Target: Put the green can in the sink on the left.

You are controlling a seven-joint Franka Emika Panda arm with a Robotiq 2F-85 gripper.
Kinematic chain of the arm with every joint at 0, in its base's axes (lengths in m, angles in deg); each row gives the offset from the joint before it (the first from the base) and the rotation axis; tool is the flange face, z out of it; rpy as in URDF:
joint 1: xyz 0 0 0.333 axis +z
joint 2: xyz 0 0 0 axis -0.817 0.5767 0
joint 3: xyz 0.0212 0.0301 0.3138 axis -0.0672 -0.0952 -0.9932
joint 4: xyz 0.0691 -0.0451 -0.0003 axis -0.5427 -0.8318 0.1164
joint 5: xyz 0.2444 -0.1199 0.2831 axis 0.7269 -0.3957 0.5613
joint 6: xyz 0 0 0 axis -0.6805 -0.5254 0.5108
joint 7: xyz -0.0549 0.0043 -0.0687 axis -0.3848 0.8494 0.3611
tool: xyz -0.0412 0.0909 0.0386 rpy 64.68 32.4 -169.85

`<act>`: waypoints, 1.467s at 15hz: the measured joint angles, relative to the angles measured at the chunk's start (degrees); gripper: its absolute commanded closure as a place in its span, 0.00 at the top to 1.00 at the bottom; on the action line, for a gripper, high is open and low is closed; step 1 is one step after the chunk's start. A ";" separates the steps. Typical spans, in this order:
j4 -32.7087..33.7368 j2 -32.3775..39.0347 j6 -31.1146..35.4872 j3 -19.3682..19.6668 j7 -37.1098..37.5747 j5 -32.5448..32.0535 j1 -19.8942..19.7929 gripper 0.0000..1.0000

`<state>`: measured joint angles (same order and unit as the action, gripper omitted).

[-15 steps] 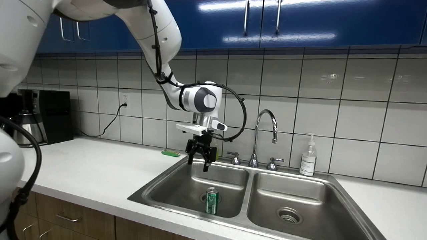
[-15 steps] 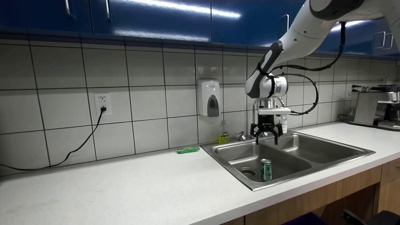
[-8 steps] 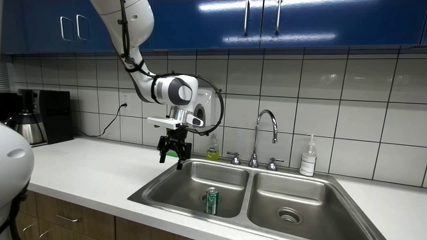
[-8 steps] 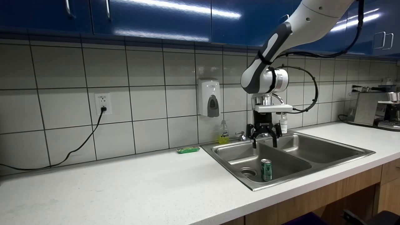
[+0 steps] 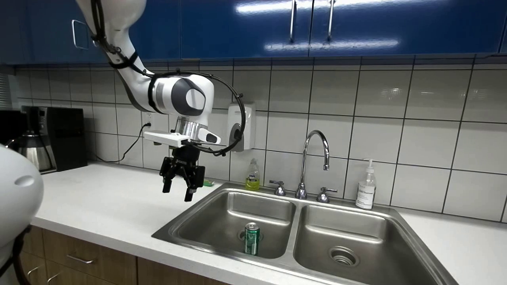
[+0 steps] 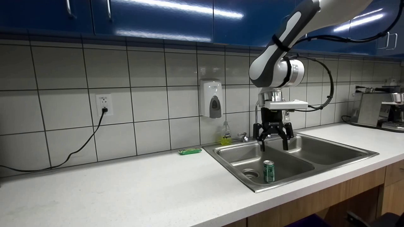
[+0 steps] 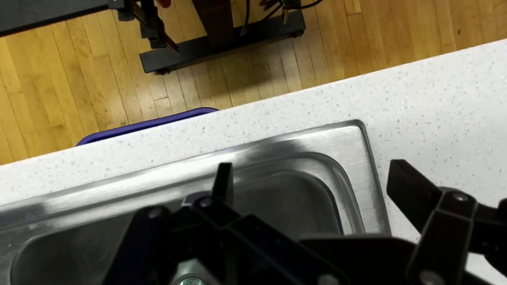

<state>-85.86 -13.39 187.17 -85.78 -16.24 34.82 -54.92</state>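
The green can stands upright in the left basin of the double steel sink, beside the drain. The can and the same basin show in both exterior views. My gripper is open and empty, up in the air and apart from the can. It also shows above the can in an exterior view. In the wrist view my gripper has its fingers wide apart, with the sink corner and counter between and below them. A small greenish patch at that view's lower edge may be the can, mostly hidden.
A faucet rises behind the sink. A yellow soap bottle and a pump bottle stand at the back rim. A green packet lies on the white counter. A dispenser hangs on the wall.
My arm and gripper have moved left in one exterior view and appear larger in both. The gripper stays open. The can has not moved.
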 measured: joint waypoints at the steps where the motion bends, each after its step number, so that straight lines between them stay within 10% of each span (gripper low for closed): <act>1: -0.02 -0.06 0.04 0.01 0.00 0.00 0.00 1.00; 22: 0.30 1.06 0.14 0.06 -0.01 0.00 -0.01 1.00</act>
<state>-85.55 -12.33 187.31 -85.72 -16.25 34.82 -54.93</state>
